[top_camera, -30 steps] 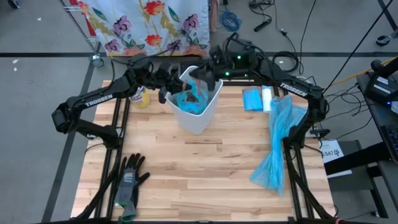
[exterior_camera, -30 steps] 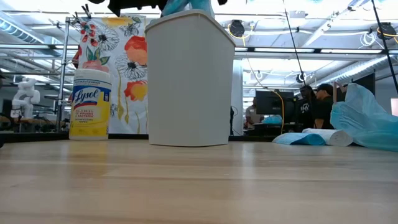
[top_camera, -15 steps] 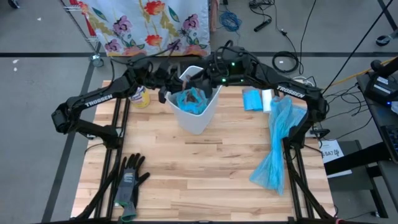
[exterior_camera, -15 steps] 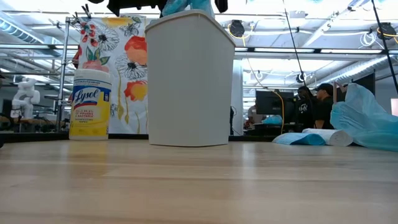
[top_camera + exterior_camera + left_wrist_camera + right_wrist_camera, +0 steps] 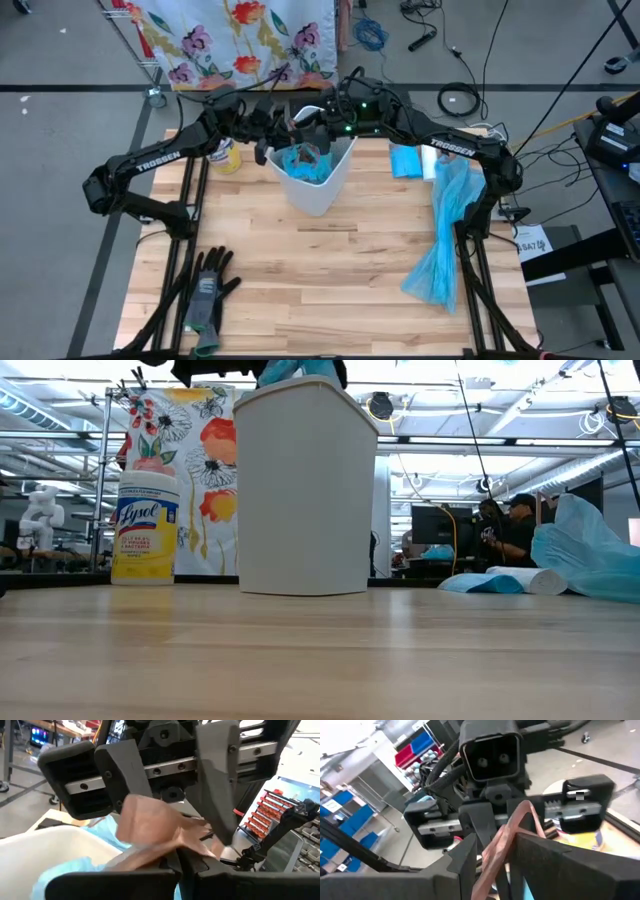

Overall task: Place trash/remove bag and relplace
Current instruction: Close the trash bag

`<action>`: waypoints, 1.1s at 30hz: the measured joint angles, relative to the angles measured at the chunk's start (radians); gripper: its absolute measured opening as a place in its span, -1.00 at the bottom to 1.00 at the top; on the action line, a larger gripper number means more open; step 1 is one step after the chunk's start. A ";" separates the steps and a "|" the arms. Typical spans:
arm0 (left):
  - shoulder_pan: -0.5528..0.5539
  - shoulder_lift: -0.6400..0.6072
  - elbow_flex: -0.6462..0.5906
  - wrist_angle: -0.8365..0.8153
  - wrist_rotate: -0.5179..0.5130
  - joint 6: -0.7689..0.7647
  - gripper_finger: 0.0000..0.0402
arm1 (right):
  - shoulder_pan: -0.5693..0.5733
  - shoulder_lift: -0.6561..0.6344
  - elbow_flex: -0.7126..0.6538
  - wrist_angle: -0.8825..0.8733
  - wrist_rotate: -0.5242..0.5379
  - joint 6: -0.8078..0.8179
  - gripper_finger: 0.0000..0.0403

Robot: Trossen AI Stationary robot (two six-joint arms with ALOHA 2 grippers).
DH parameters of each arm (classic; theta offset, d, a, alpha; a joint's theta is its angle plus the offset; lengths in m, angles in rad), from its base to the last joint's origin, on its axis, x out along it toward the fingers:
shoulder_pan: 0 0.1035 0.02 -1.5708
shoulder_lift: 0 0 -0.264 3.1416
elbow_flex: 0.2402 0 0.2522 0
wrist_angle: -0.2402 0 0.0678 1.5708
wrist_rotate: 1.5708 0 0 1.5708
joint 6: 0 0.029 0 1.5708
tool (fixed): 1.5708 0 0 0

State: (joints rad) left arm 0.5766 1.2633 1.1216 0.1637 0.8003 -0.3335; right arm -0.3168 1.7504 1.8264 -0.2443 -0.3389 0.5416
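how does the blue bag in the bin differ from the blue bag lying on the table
The bag in the bin is tucked inside the white bin as a liner, bunched, with brown trash in it. The bag on the table lies loose and stretched out long by the right edge. Both are thin light-blue plastic.

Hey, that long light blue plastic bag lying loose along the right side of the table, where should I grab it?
The light blue plastic bag lies puffed up and crumpled on the wooden table, narrow and gathered at its middle and fanning wider at both ends. Grip it at that bunched waist, probably coming straight down from above with the pincer closing across its width, where there is most film to pinch.
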 joint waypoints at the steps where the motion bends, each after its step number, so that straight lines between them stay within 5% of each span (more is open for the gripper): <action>1: 0.000 0.000 -0.001 -0.005 0.001 -0.001 -1.00 | 0.001 0.008 0.001 0.008 0.000 0.006 -0.38; 5: 0.001 0.001 -0.002 -0.023 -0.002 -0.001 -1.00 | -0.009 0.029 0.002 0.016 -0.008 0.011 -0.49; 11: 0.001 0.000 -0.002 -0.051 -0.024 0.009 -1.00 | -0.011 0.045 0.000 0.056 0.012 -0.037 -0.96; 33: -0.039 0.039 0.002 0.043 -0.086 -0.002 -1.00 | 0.013 0.045 0.066 0.254 -0.045 0.041 -1.00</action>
State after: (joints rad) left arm 0.5381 1.3022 1.1240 0.2071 0.7140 -0.3354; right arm -0.3039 1.7954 1.8927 0.0093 -0.3842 0.5827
